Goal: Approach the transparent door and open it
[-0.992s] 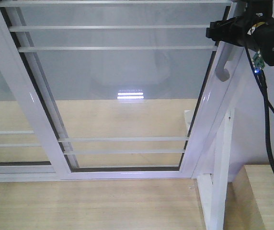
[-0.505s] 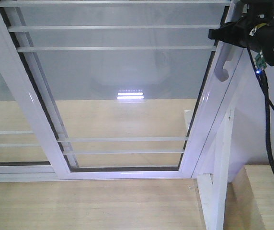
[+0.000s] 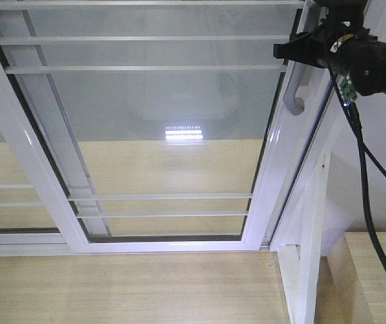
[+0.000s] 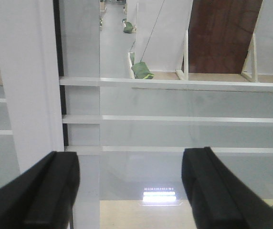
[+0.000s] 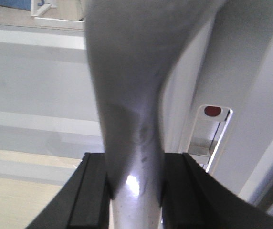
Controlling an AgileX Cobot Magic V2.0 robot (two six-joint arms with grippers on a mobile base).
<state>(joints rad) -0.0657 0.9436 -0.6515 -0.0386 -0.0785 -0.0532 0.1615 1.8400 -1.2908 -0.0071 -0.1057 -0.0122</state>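
The transparent door, a tall clear-glass sliding panel in a glossy white frame, fills most of the front view and leans with the camera's angle. Thin white horizontal bars cross it near the top and again low down. Its curved silver-grey handle sits on the right-hand stile, and a narrow dark line runs between that stile and the fixed white frame post beside it.

The black right gripper reaches in from the upper right and meets the handle near its upper end. In the right wrist view its two black fingers press against either side of the handle, so the right gripper is pinching it. A small metal latch plate with a red dot shows just right of the handle.

The left gripper has its dark fingers spread wide and holds nothing (only glass and white bars show between them).

A black cable hangs from the right arm down the right side. Pale wooden flooring lies below the door, and a second glass panel stands at the far left.
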